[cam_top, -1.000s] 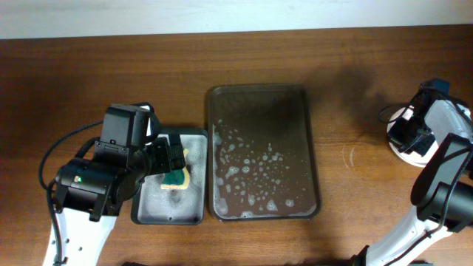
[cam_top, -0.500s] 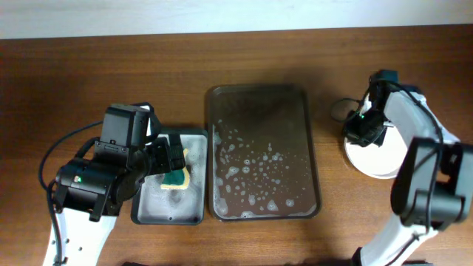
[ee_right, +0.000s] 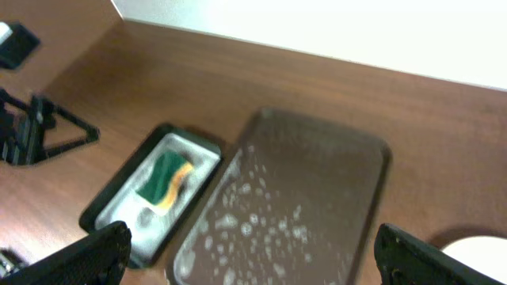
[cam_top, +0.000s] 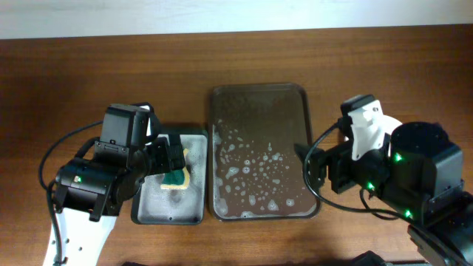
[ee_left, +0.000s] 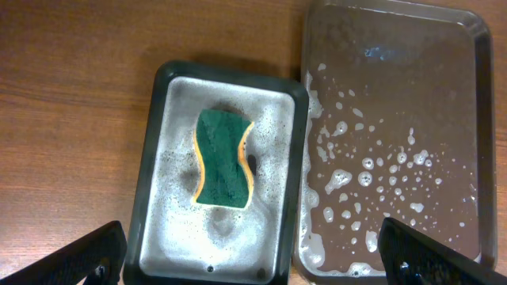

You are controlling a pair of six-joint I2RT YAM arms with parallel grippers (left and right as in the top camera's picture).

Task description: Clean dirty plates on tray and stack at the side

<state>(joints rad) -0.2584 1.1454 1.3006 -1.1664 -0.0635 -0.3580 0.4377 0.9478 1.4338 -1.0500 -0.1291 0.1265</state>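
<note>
The wood-grain counter (cam_top: 74, 66) carries the tray (cam_top: 255, 111), a dark brown rectangle with rounded corners and a raised rim, its long axis running from the far edge toward the arms, its wet floor flecked with white foam. Just left of the tray sits a smaller black tray (ee_left: 152, 158) with a grey foamy lining and a waisted green-and-yellow sponge (ee_left: 223, 158) lying parallel to it. Right of the tray only a smooth white plate (ee_right: 483, 257) edge shows past the right tool. The left tool (ee_left: 249, 237), over the smaller tray, and the right tool (ee_right: 249, 237), by the tray's right side, both hang spread wide and empty.
</note>
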